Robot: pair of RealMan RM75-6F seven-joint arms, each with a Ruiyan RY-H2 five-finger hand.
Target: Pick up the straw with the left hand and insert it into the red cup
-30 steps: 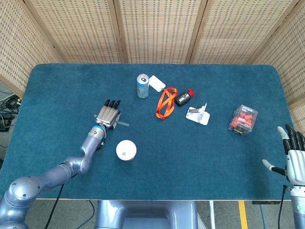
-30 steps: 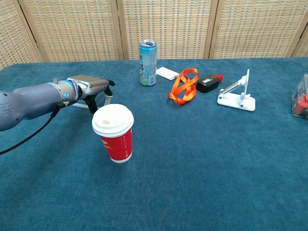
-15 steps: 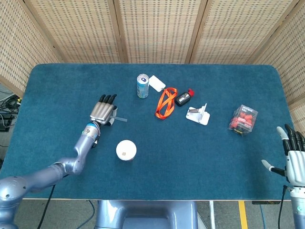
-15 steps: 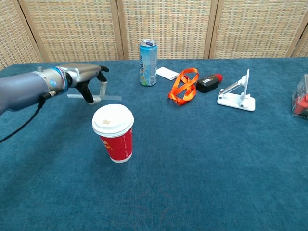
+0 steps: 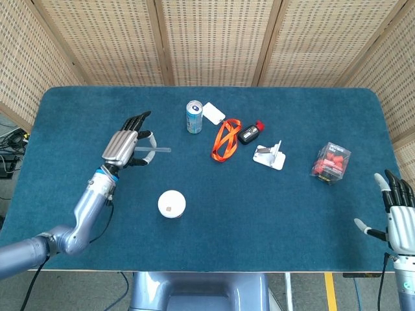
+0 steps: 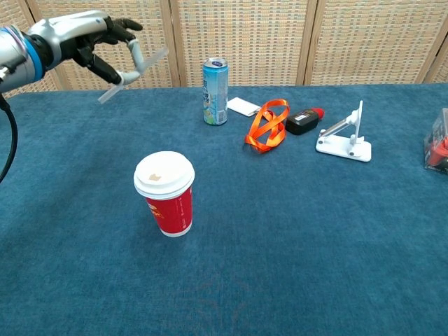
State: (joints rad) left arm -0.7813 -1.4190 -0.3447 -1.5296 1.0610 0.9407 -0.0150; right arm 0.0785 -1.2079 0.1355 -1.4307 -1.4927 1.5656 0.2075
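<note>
Blue table (image 6: 294, 266) bears lidded red cup (image 6: 168, 198); raised left hand (image 5: 123, 146) pinches straw (image 6: 133, 66); right hand (image 5: 399, 217) spread, empty.

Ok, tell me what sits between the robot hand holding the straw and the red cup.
Nothing: in the head view only bare blue table separates the left robot hand, holding the straw, from the red cup. The chest view agrees.

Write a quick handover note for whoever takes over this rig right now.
Left hand holds the straw pinched in its fingers, raised above the table, tilted, back-left of the red cup.
Right hand open at the table's right front edge, holding nothing.
Red cup stands upright, white lid on.
Done: straw picked up.
Left: bring the straw over the cup, turn it upright, push it through the lid.
</note>
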